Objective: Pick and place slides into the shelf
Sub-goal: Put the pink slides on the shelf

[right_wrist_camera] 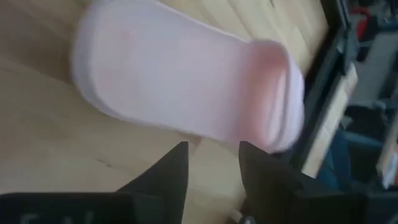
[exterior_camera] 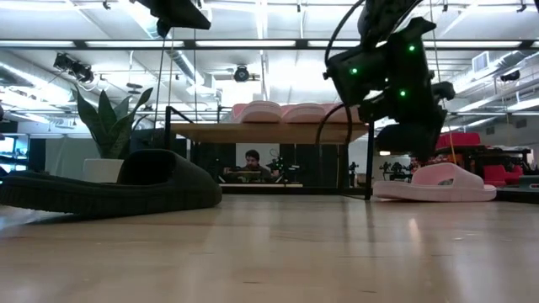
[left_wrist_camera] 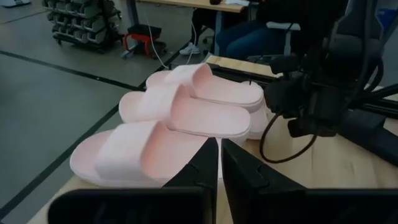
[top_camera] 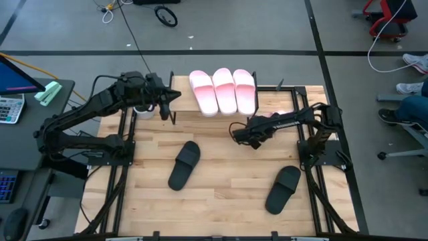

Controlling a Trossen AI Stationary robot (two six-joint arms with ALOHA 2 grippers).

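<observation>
Pink slides [top_camera: 223, 91] sat three-up on our shelf [exterior_camera: 268, 132] while our right gripper [right_wrist_camera: 213, 163] hovered, fingers apart, over the fourth [right_wrist_camera: 186, 93], left gripper [left_wrist_camera: 219, 163] pinched together.

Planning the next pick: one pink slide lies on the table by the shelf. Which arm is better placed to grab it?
Right. The right gripper hovers open just over the loose pink slide, while the left gripper sits shut beside the three pink slides already on the shelf.
</observation>
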